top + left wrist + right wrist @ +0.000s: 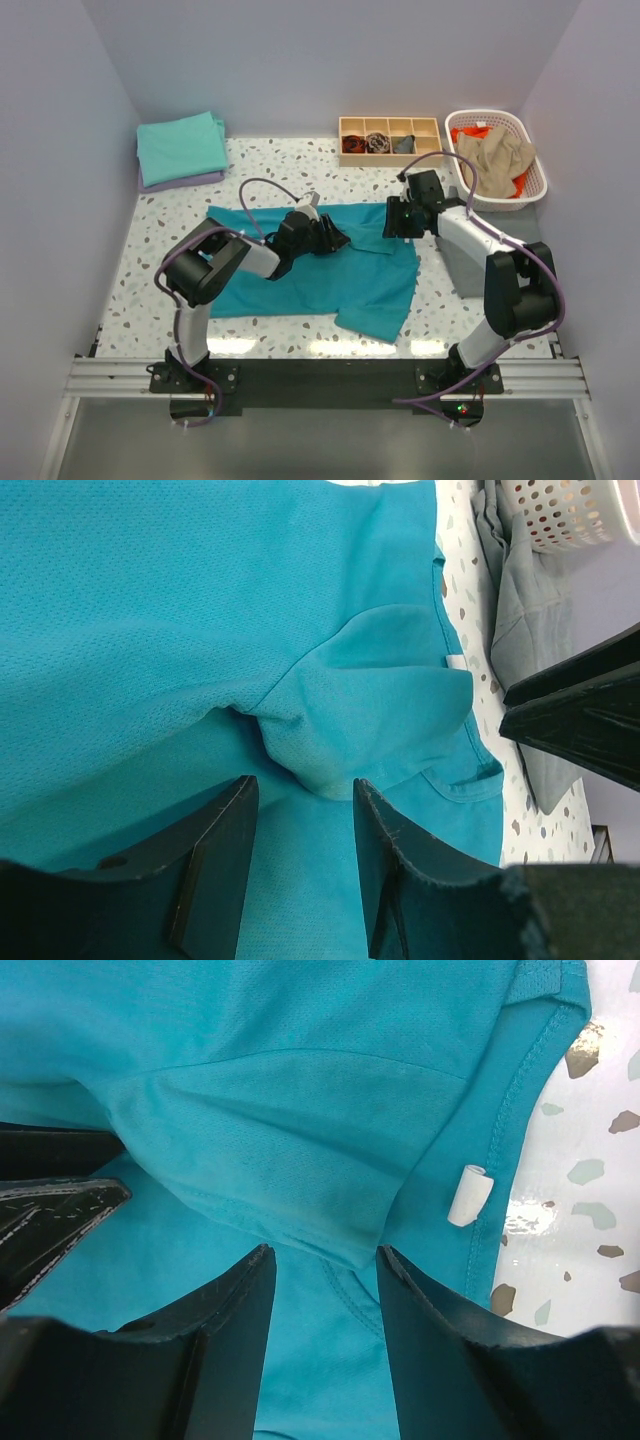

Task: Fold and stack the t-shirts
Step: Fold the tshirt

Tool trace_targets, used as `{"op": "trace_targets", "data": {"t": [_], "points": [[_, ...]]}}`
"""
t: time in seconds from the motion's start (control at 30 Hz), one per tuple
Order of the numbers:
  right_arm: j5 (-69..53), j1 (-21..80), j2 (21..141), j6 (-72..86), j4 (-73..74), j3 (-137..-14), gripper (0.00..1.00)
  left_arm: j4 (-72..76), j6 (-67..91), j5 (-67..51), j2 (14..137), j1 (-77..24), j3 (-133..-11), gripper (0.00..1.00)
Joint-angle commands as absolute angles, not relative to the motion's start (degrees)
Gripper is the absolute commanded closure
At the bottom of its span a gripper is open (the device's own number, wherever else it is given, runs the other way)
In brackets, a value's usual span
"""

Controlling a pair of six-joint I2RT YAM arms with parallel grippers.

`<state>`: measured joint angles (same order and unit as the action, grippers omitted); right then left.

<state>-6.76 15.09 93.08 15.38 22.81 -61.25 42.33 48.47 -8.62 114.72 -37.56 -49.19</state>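
Mid-table teal t-shirt | left gripper, right gripper half open astride its raised fold, nothing clamped | clamp fully before lifting

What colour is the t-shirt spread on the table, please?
Deep teal; the t-shirt shows best in top external view.

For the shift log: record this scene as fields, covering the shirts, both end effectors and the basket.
spread shirt: deep teal t-shirt, mid-table, rumpled under the arms
left end effector: open, at a raised fold of the teal fabric
right end effector: open, at a fold near the shirt's edge
folded stack: aqua shirt on lavender shirt, far left corner
white basket: far right, holds tan shirt and orange shirt
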Motion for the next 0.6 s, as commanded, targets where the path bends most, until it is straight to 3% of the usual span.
{"op": "trace_targets", "data": {"t": [0.0, 0.57], "points": [[-5.7, 15.4, 91.5, 15.7, 21.4, -61.1, 0.51, 45.6, 47.5, -6.9, 111.6, -37.8, -48.8, 0.52], [-5.0, 15.5, 92.2, 15.4, 21.4, -61.3, 0.51, 40.5, 46.6, -5.7, 118.1, -39.1, -56.3, 0.56]]}}
